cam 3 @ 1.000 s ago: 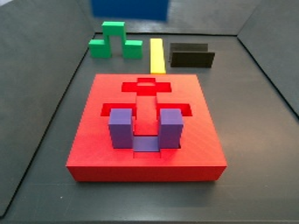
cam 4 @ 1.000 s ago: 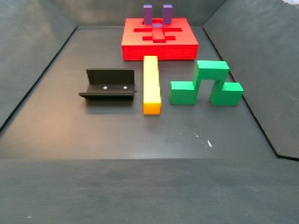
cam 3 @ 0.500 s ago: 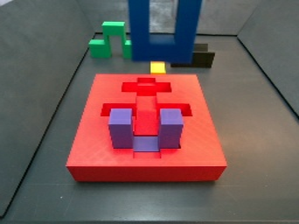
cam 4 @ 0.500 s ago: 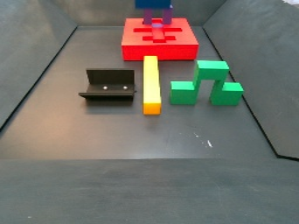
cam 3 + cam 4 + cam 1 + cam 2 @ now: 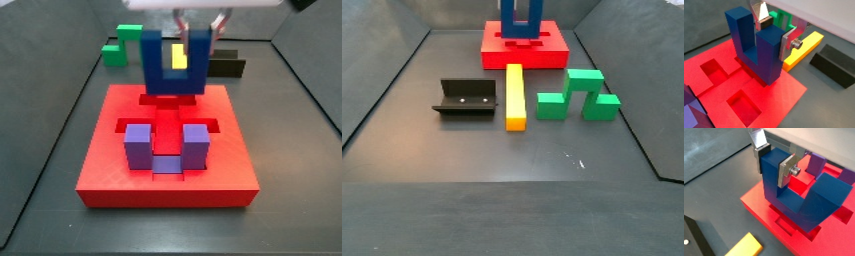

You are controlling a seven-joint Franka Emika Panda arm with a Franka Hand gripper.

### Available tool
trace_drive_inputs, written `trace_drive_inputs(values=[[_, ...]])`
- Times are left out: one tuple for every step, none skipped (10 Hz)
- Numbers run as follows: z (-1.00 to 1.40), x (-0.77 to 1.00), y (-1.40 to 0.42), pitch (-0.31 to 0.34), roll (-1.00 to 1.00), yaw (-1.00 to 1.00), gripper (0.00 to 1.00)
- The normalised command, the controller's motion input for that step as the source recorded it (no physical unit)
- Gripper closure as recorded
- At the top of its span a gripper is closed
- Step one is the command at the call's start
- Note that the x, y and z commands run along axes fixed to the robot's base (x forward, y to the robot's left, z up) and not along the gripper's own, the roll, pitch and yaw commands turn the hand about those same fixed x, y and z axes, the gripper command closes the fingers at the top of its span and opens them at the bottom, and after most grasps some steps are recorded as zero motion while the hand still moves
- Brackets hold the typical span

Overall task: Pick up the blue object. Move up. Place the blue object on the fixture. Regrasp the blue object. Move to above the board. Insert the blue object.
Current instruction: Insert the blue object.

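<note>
My gripper [image 5: 775,31] is shut on one prong of the blue object [image 5: 756,47], a dark blue U-shaped block held upright with its prongs up. It shows in both wrist views, with the gripper [image 5: 774,162] on the blue object [image 5: 801,195]. In a side view the gripper [image 5: 198,20] holds the blue object [image 5: 178,72] over the far half of the red board [image 5: 167,185], its base at the cross-shaped recess. I cannot tell whether it touches. The black fixture [image 5: 465,100] stands apart and bare; it also shows behind the board [image 5: 227,66].
A purple U-shaped block [image 5: 167,148] sits in the board's near recess. A yellow bar [image 5: 515,95] lies between the fixture and a green stepped block [image 5: 577,95]. Dark walls enclose the floor.
The blue object has come down from above the frame, in the gripper, to the board's top at the cross recess. Nothing else has moved.
</note>
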Motion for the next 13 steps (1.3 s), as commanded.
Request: trace_drive_inputs(values=[[-0.25, -0.07, 0.1, -0.124, -0.21, 0.06, 1.0], [-0.21, 0.0, 0.14, -0.103, -0.22, 0.09, 1.0], [-0.2, 0.0, 0.1, -0.089, -0.09, 0.07, 1.0], [-0.16, 0.0, 0.04, -0.049, -0.06, 0.01, 1.0], [-0.13, 0.0, 0.02, -0.027, -0.15, 0.0, 1.0], [0.0, -0.08, 0.0, -0.074, -0.24, 0.0, 1.0], [0.02, -0.12, 0.0, -0.09, -0.28, 0.0, 1.0], [0.04, -0.13, 0.0, -0.08, -0.26, 0.0, 1.0], [0.01, -0.13, 0.01, -0.07, -0.24, 0.0, 1.0], [0.0, -0.17, 0.02, -0.079, -0.21, 0.0, 1.0], [0.0, -0.14, 0.05, -0.076, -0.17, 0.0, 1.0], [0.0, -0.15, 0.05, -0.063, -0.15, 0.0, 1.0], [-0.02, -0.09, 0.0, -0.051, -0.14, 0.0, 1.0]])
